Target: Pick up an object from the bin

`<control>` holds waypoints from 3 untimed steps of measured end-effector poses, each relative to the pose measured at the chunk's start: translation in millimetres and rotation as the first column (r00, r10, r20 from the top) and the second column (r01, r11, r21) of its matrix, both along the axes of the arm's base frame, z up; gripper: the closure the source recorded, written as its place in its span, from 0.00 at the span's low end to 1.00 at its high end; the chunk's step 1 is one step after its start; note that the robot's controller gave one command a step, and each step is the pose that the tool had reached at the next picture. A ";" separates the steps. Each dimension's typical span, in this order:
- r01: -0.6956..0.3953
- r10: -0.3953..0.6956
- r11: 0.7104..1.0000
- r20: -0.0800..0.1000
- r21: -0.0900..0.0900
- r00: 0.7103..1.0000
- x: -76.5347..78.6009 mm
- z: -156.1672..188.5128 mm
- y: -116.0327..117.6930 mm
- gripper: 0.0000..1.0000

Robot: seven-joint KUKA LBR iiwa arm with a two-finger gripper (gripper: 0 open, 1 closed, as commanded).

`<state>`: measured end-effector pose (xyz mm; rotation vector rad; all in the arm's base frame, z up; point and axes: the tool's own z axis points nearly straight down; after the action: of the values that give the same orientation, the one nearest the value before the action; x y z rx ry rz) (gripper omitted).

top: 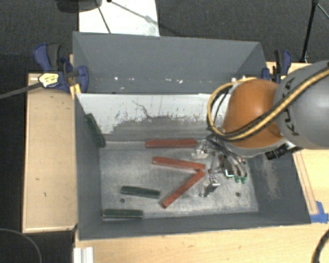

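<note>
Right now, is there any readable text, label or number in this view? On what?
Dark lettering on the grey arm: partly behind cables, too blurred to read.
Red-brown sticks, dark green sticks and the bin: no markings visible.

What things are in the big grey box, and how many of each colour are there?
bin: one, grey metal, in the middle of the view.
red-brown sticks: three, on the bin floor; one by the back wall, one just in front of it, one slanted nearer the front.
dark green sticks: three; one leaning at the left wall, one flat on the floor, one along the front edge.
robot arm: one, grey, with an orange cover and cables, reaching in from the right, its tip over the red-brown sticks' right ends.
</note>
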<state>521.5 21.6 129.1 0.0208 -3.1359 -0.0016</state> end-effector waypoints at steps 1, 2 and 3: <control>0.000 0.000 1.000 0.008 0.000 1.000 2.0 3.7 -0.1 0.00; -0.320 0.320 0.948 0.017 -0.001 0.947 13.9 -53.9 22.6 1.00; -0.319 0.319 0.948 0.017 -0.001 0.948 13.8 -53.9 22.6 1.00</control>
<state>535.3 44.1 75.2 0.5297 -3.1081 -0.0022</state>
